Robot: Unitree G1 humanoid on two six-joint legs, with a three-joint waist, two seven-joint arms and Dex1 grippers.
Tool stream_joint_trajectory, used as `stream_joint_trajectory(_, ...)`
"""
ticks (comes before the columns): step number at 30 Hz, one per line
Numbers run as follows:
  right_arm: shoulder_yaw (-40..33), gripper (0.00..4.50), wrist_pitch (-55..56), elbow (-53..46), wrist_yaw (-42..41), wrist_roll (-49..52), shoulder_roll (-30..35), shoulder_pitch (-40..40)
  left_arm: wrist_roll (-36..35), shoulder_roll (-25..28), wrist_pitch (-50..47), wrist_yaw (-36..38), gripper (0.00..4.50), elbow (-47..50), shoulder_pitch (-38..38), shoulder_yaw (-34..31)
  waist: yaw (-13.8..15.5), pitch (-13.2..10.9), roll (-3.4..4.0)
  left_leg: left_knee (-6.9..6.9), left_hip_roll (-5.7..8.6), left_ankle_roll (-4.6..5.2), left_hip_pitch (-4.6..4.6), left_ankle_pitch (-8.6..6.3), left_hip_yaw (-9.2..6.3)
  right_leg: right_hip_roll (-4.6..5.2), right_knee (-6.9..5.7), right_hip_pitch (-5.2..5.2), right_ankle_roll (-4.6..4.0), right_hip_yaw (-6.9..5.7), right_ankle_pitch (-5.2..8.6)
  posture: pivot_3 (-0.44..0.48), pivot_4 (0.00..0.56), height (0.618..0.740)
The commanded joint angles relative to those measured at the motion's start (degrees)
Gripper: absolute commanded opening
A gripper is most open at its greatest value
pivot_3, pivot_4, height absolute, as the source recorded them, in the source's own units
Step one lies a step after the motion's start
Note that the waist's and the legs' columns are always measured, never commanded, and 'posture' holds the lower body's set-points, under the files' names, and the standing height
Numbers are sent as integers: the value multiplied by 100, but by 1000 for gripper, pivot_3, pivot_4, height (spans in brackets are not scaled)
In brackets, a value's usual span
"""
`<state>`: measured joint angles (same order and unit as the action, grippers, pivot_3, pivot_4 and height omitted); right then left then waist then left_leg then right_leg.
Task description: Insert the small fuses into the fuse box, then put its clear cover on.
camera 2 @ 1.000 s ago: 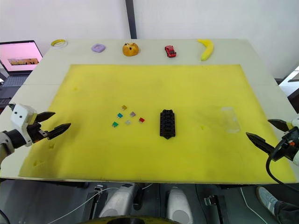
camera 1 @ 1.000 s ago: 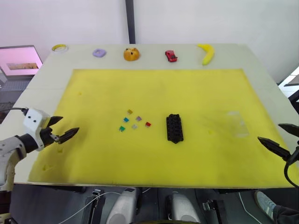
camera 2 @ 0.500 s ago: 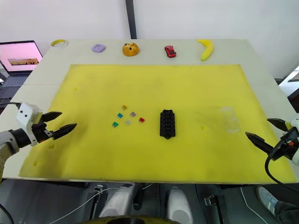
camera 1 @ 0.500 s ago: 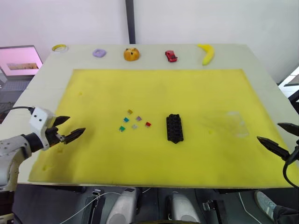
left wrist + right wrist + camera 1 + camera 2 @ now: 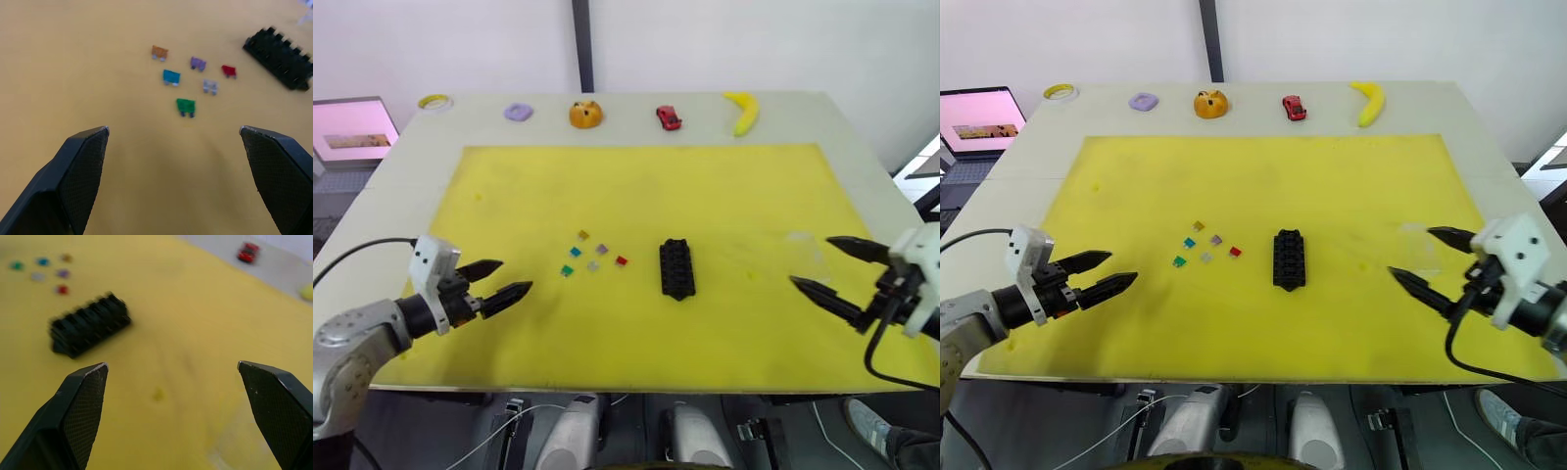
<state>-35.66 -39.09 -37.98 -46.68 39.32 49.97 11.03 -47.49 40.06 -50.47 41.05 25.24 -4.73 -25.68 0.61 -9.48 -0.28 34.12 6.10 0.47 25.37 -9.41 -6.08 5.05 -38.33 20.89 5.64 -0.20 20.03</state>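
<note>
Both grippers now nearer fuses

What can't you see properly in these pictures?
- Clear cover: nearly see-through in the right eye view, its edges barely traceable on the yellow mat.
- Fuse box: blurred in the right wrist view, slots unreadable.
- Small fuses: too tiny and soft in the left wrist view for markings.

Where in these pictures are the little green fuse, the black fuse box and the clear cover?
Small green plastic fuse point(image 5: 186, 105): left wrist view, middle of its body.
Black rectangular plastic fuse box point(image 5: 1289, 260): right eye view, centre of its slotted top.
Transparent rectangular plastic cover point(image 5: 1420, 249): right eye view, middle of its flat face.
</note>
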Motion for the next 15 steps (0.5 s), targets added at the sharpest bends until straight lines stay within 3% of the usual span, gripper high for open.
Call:
stream_joint_trajectory(1,647,4463,-289,-608,321,645,-38,-520,-1447,-376,-921,-925,4500,197,-31,-536,1,0,0,2,0,1,-1,0,0,0,0,2,0,0,0,0,150,735)
stream_joint_trajectory(7,1785,4463,-416,-738,545,942,-207,-1319,-3749,-1070,-1217,-3104,4500,250,-238,-356,13,3,-12,12,3,7,-1,-3,-1,1,1,8,2,-1,-1,0,150,735)
stream_joint_trajectory(15,2698,4463,-125,-700,647,584,-493,-1568,-6161,-931,-387,-5345,4500,-246,-36,530,10,5,-14,14,5,7,-2,-3,-2,1,-2,10,5,-2,-3,0,150,735)
